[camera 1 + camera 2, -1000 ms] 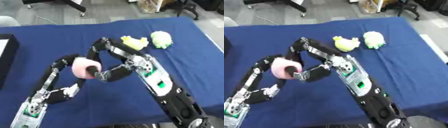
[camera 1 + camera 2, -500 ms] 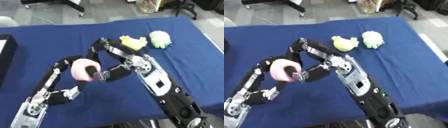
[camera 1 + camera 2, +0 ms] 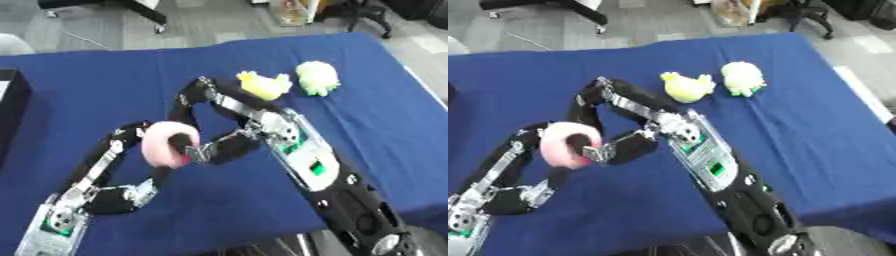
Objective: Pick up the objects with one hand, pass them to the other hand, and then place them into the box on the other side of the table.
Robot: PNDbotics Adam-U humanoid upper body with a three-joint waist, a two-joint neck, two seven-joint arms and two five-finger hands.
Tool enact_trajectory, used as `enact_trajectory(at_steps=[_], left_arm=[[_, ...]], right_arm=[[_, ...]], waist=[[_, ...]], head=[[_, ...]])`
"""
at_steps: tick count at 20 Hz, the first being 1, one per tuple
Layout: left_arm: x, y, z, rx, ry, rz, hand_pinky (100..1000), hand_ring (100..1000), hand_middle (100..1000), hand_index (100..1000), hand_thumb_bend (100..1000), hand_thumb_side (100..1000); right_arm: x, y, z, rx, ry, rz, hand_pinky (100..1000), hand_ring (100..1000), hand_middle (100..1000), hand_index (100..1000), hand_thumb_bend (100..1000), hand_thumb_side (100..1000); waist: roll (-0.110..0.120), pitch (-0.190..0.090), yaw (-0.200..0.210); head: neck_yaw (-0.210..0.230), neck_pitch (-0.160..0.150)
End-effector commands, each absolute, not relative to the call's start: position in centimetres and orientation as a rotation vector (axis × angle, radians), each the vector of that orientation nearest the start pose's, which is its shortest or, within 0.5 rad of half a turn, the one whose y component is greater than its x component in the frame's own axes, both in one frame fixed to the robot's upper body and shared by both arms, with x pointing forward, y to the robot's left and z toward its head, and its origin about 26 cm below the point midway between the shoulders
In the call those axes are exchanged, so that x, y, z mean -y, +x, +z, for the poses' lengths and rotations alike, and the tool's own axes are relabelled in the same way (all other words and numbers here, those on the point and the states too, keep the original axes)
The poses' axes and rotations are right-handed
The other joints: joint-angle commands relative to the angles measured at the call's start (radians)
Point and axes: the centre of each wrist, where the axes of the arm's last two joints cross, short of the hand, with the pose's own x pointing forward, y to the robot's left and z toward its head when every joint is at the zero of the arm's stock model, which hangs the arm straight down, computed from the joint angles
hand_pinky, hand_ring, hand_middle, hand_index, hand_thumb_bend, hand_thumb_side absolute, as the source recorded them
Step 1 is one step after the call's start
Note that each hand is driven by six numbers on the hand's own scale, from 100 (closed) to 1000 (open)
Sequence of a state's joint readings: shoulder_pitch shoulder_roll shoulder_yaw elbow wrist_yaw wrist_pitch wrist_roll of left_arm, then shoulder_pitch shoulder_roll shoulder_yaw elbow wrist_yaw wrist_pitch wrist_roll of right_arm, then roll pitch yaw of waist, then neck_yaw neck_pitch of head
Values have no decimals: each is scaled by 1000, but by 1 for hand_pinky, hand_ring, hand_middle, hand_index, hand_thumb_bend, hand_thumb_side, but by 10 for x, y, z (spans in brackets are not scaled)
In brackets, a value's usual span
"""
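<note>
Holding one pink round toy, two plush toys (image 3: 265, 85) on the table

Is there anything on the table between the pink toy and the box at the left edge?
Nothing visible: the pink toy is held between both hands, and only bare blue table lies toward the black box.

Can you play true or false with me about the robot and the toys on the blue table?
1. The pink round toy is between both robot hands. True.
2. The yellow toy lies on the floor. False: it lies on the blue table.
3. The pale green toy sits beside the yellow toy. True.
4. The right robot hand holds the green toy. False: it is at the pink round toy.
5. The tablecloth is red. False: it is blue.
</note>
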State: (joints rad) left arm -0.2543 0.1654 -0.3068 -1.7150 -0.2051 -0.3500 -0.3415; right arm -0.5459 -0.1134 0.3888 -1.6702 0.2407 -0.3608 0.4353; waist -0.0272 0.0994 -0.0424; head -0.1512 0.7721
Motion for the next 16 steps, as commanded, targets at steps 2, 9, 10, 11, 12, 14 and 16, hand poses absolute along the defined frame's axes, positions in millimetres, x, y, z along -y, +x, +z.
enact_trajectory(at_steps=[2,9,10,11,12,14,16], left_arm=[[-166,313,99,2188,-282,-943,753,590,479,621,100,687],[-159,314,100,2211,-252,-750,667,424,287,431,100,627],[-158,314,100,2214,-246,-737,655,405,267,413,100,617],[-156,314,101,2215,-242,-727,647,391,252,398,100,610],[-155,314,101,2217,-240,-716,643,384,244,391,100,607],[-153,314,100,2219,-236,-691,627,356,215,365,100,600],[-152,314,100,2222,-230,-678,625,349,209,360,100,599]], right_arm=[[105,342,169,-3071,-459,-1786,619,331,324,310,100,100],[104,341,168,-3051,-476,-1811,620,331,323,309,100,100],[104,341,168,-3048,-478,-1814,620,331,323,309,100,100],[104,341,168,-3046,-480,-1816,620,330,323,309,100,100],[104,341,168,-3043,-482,-1819,621,330,323,309,100,100],[104,341,169,-3042,-482,-1821,620,330,323,310,100,100],[105,341,169,-3044,-481,-1817,620,333,326,319,100,100]], waist=[[2,-9,-1],[1,-10,-2],[1,-10,-2],[1,-10,-2],[1,-9,-2],[1,-9,-3],[2,-9,-3]], head=[[-3,-2],[-2,-2],[-2,-2],[-1,-2],[-1,-2],[0,-2],[0,-2]])
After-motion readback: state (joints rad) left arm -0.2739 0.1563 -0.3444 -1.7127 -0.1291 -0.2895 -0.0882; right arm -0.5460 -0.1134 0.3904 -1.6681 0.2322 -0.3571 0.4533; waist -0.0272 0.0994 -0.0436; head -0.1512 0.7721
